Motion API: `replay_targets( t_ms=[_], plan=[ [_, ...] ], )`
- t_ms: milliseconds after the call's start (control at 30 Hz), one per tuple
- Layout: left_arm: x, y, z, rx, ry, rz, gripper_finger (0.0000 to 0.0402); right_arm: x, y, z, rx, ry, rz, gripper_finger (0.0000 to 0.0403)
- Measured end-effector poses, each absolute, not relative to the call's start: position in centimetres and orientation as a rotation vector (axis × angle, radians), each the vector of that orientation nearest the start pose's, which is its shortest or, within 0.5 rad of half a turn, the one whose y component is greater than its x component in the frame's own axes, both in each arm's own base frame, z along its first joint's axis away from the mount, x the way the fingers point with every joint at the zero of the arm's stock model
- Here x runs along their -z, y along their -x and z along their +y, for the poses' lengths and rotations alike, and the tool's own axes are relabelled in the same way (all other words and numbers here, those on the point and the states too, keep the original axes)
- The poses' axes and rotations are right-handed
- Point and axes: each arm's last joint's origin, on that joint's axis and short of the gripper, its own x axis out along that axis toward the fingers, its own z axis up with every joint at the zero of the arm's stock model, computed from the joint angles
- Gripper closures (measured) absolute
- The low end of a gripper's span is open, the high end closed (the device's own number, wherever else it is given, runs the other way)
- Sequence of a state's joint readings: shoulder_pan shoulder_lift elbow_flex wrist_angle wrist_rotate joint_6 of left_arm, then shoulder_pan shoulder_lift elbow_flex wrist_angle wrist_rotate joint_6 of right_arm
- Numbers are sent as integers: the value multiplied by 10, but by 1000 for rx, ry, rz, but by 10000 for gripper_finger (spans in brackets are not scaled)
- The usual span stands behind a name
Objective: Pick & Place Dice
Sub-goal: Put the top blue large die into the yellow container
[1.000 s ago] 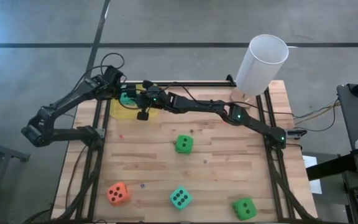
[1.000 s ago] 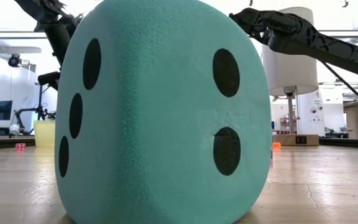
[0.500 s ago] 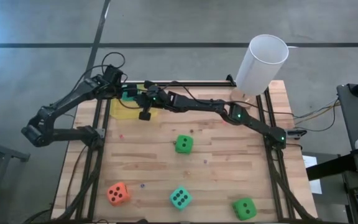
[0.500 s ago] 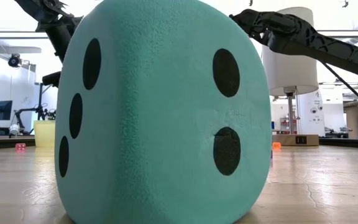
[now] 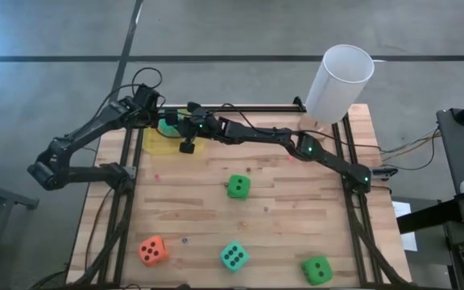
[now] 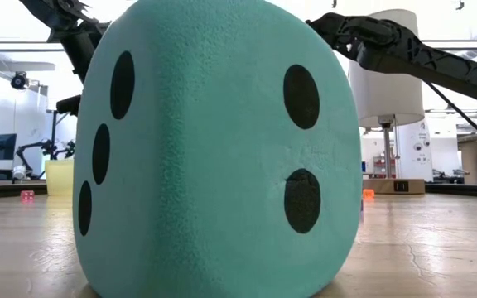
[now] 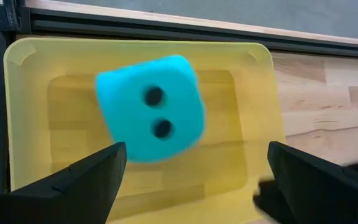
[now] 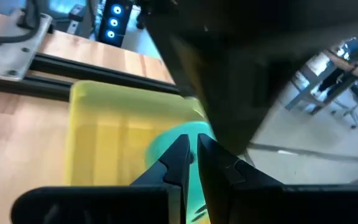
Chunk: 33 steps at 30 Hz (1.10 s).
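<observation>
No readable writing or brand is seen on anything.

Five large dice are counted. At the worktop's far left corner a yellow tray (image 5: 170, 142) is set, and one teal die (image 7: 149, 116) lies in it, tilted, with a two-pip face turned up toward the left wrist camera. The left gripper (image 7: 191, 180) is held above this tray with its fingers spread wide, one to each side of the die and clear of it; nothing is gripped. The right gripper (image 8: 190, 163) is reached across from the right side to the same tray, beside the left gripper; its two fingers are seen pressed almost together with only a thin slit between them, and nothing is held.

Along the near edge three dice are set: an orange-red die (image 5: 152, 250) near the left corner, a second teal die (image 5: 233, 256) at the middle with six pips up, and a green die (image 5: 316, 270) toward the right corner. Another green die (image 5: 238, 186) is placed about mid-worktop. As cubes, no long axis is shown.

One white cylinder (image 5: 338, 82) is stood at the far right corner.
</observation>
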<state>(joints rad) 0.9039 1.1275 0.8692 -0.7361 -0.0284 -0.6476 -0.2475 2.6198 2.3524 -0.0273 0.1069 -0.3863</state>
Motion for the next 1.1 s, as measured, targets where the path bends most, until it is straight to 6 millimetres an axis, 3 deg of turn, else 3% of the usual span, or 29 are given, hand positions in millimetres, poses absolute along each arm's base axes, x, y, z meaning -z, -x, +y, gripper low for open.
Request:
replay_targets(
  t_ms=[267,767,1100],
  plan=[
    [-256,-129,167,-1174,954,647,10,-200,-576,-134,257,376,396,374],
    [-256,-128,168,-1177,867,689,12,-236,-563,-65,81,466,558,374],
    [-257,-128,168,-1176,865,689,20,-256,-547,-57,55,441,653,374]
  ],
)
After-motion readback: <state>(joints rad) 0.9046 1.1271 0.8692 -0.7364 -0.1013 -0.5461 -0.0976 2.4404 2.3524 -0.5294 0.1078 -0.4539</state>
